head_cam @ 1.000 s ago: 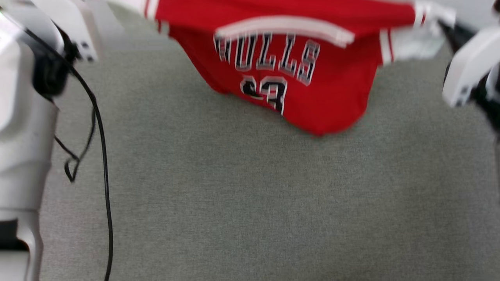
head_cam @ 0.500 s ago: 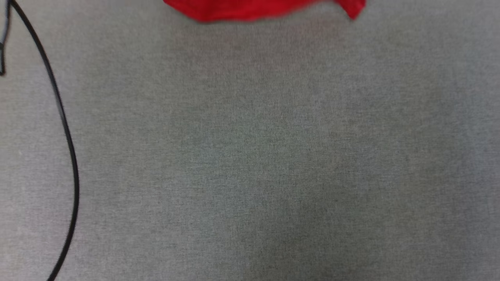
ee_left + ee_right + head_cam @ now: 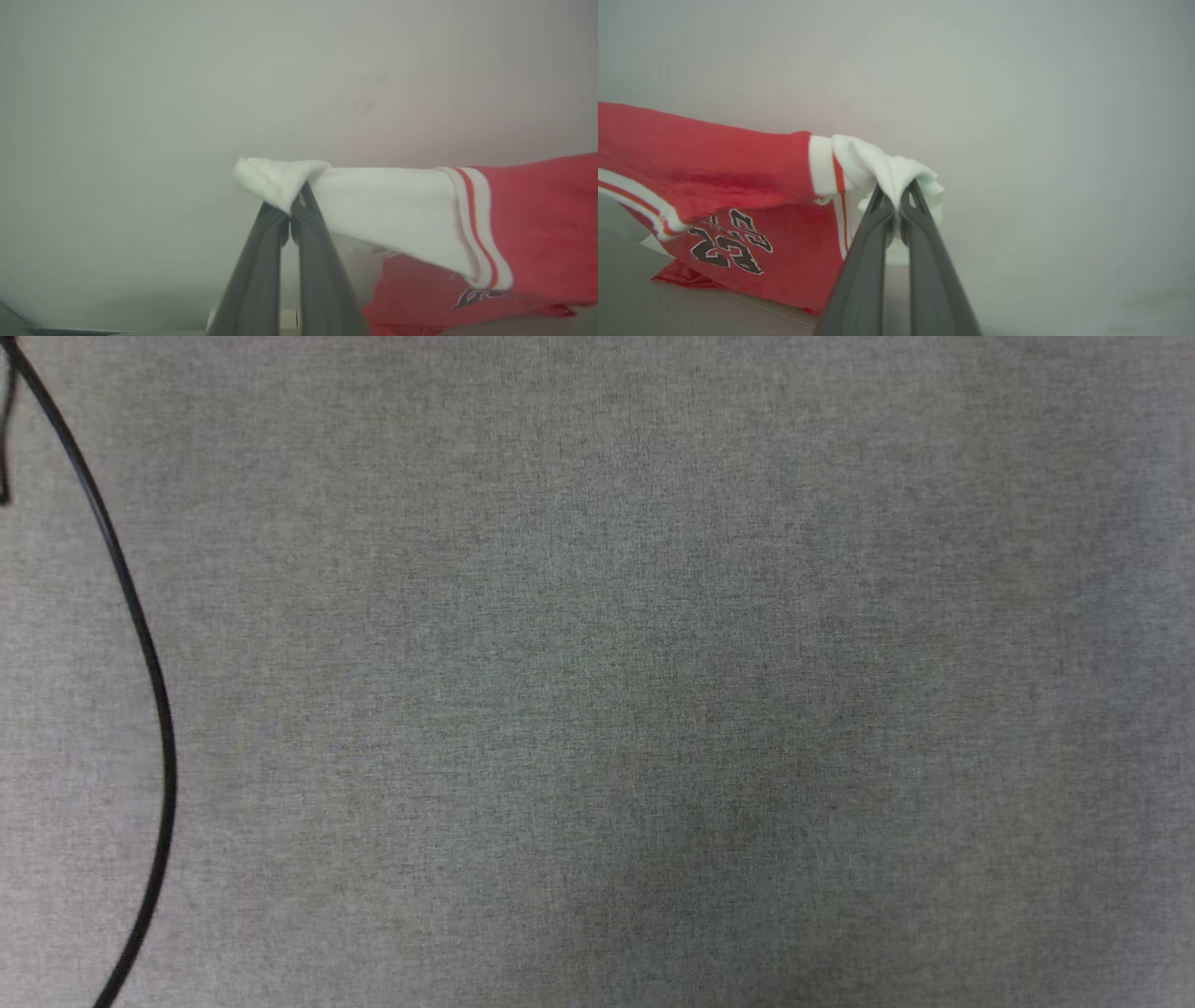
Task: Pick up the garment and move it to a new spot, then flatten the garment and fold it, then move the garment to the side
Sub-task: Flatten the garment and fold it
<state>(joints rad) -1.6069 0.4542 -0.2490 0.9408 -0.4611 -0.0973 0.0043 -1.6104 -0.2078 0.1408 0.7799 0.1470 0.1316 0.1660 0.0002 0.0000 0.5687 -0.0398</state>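
Observation:
The garment [image 3: 537, 219] is a red shirt with white sleeves and red-and-white striped trim, hanging stretched between my two grippers. My left gripper [image 3: 292, 210] is shut on the bunched end of one white sleeve, and the red body trails off to the right in the left wrist view. In the right wrist view my right gripper [image 3: 896, 198] is shut on the other white sleeve, while the garment [image 3: 705, 163] hangs to the left with black white-outlined lettering showing. Its lower hem droops down toward the grey surface.
The head view looks down on a grey fabric-covered surface [image 3: 653, 691]. A black cable [image 3: 140, 644] curves down its left side. A pale plain wall [image 3: 187, 93] stands behind the garment in both wrist views.
The garment and both arms slid out of the top edge of the head view. The black cable now sits further left in it.

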